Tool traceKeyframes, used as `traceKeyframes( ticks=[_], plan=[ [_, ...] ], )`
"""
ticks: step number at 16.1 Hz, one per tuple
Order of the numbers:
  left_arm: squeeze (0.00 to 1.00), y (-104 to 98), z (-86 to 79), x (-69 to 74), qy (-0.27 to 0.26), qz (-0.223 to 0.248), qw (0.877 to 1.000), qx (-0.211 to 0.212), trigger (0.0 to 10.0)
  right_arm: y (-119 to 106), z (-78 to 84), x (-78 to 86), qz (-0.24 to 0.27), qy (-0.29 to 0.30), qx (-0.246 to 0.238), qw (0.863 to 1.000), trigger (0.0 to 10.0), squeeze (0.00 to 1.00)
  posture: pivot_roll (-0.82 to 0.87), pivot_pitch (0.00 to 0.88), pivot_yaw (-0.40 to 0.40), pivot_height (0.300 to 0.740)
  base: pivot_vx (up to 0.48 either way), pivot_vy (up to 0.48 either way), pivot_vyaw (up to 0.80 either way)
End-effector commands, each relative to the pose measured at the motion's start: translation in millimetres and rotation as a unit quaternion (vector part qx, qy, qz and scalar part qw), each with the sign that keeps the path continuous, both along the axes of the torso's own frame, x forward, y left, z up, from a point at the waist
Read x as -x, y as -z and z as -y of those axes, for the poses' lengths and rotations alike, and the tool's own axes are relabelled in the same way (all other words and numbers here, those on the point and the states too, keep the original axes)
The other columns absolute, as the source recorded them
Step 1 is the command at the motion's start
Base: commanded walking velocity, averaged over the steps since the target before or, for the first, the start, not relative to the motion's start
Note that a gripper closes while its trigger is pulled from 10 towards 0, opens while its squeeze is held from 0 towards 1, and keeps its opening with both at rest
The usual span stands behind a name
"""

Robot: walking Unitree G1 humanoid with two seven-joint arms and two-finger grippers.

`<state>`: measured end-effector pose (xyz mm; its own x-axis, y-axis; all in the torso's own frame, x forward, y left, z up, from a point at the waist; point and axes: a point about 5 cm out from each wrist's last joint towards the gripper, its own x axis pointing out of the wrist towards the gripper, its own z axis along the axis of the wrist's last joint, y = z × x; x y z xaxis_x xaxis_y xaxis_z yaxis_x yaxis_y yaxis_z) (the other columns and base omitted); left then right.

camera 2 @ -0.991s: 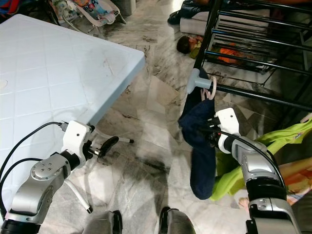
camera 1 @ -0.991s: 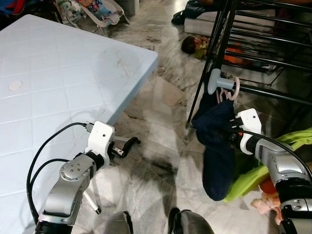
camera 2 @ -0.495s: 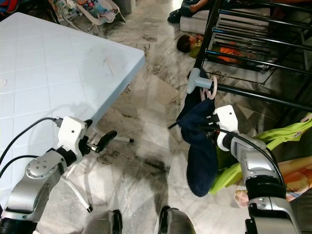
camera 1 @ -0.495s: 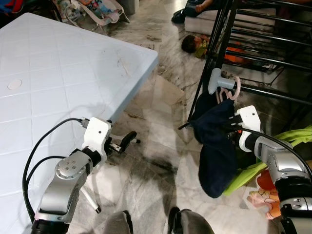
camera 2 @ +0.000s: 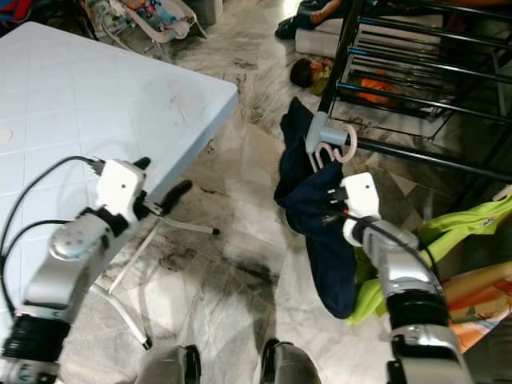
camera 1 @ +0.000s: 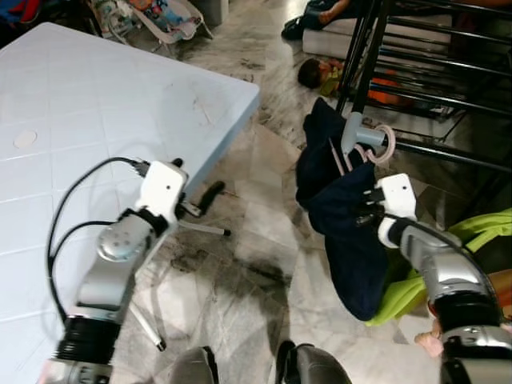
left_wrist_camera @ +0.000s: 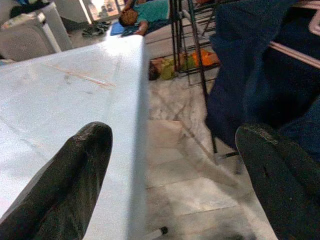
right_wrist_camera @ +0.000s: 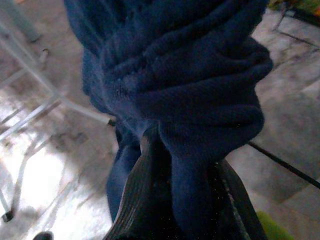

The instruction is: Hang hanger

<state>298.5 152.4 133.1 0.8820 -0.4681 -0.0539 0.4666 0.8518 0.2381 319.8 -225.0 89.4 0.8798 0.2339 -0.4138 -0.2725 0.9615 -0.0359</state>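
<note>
Right hand point(camera 2: 334, 205) clamping navy garment point(camera 2: 324, 240) on pink hanger point(camera 2: 336, 148); hook nearing rack rail point(camera 2: 424, 156), seating unconfirmed. Left hand point(left_wrist_camera: 175, 165) fingers apart, idling.

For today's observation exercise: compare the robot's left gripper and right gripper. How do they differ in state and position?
The left gripper is open and holds nothing, beside the light blue table; the right gripper is shut on the dark blue garment, by the black drying rack. Both have two long black fingers.

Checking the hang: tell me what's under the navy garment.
Under the navy garment lie marble floor and green cloth. The pink hanger shows partly; the right gripper's fingers are mostly wrapped.
</note>
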Motion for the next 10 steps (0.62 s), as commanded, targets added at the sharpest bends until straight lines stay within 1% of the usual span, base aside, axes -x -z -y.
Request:
traceKeyframes(
  ticks=[1, 2, 3, 4, 5, 6, 7, 8, 10],
  plan=[
    [0.00, 5.9, -2.8, 1.3, -0.011, -0.004, 1.000, -0.003, 10.0, 0.6, 1.6, 1.9, 0.011, 0.021, 0.001, 1.000, 0.0, 0.00, 0.01, 0.094, 0.019, 0.740, 0.000, 0.000, 0.00],
    [0.00, 8.1, -3.1, 1.2, -0.026, 0.001, 1.000, 0.005, 10.0, 1.0, 0.7, 2.9, 0.027, 0.052, 0.000, 0.998, 0.0, 0.00, 0.01, 0.090, 0.020, 0.740, 0.000, 0.000, 0.00],
    [0.00, 10.1, -4.0, 1.2, -0.044, 0.002, 0.999, 0.014, 10.0, -0.1, 0.2, 5.1, 0.053, 0.093, 0.006, 0.994, 0.0, 0.00, 0.00, 0.090, 0.020, 0.740, 0.000, 0.000, 0.00],
    [0.00, 11.6, -4.2, 1.3, -0.055, -0.001, 0.998, 0.022, 10.0, -0.4, 1.0, 7.1, 0.065, 0.121, 0.011, 0.990, 0.0, 0.00, 0.00, 0.090, 0.020, 0.740, 0.000, 0.000, 0.00],
    [0.00, 12.2, -4.7, 1.9, -0.070, -0.003, 0.997, 0.028, 10.0, -3.8, 0.8, 10.8, 0.092, 0.148, 0.019, 0.985, 0.0, 0.00, 0.00, 0.091, 0.018, 0.740, 0.000, 0.000, 0.00],
    [0.00, 13.0, -4.5, 3.9, -0.080, -0.007, 0.996, 0.037, 10.0, -9.2, -2.6, 19.1, 0.128, 0.168, 0.034, 0.977, 0.0, 0.00, 0.00, 0.096, 0.016, 0.740, 0.000, 0.000, 0.00],
    [0.00, 13.5, -4.6, 4.3, -0.084, -0.007, 0.996, 0.040, 10.0, -11.2, -2.5, 21.5, 0.140, 0.178, 0.042, 0.973, 0.0, 0.00, 0.00, 0.096, 0.016, 0.740, 0.000, 0.000, 0.00],
    [0.00, 18.3, -7.2, 5.6, -0.105, -0.023, 0.993, 0.043, 10.0, -14.1, -4.3, 34.1, 0.169, 0.208, 0.057, 0.962, 0.0, 0.00, 0.00, 0.102, 0.015, 0.740, 0.000, 0.000, 0.00],
    [0.00, 19.8, -7.1, 7.4, -0.102, -0.032, 0.993, 0.047, 10.0, -17.7, -7.9, 45.7, 0.198, 0.221, 0.086, 0.951, 0.0, 0.00, 0.00, 0.108, 0.016, 0.740, 0.000, 0.000, 0.00]
  ],
)
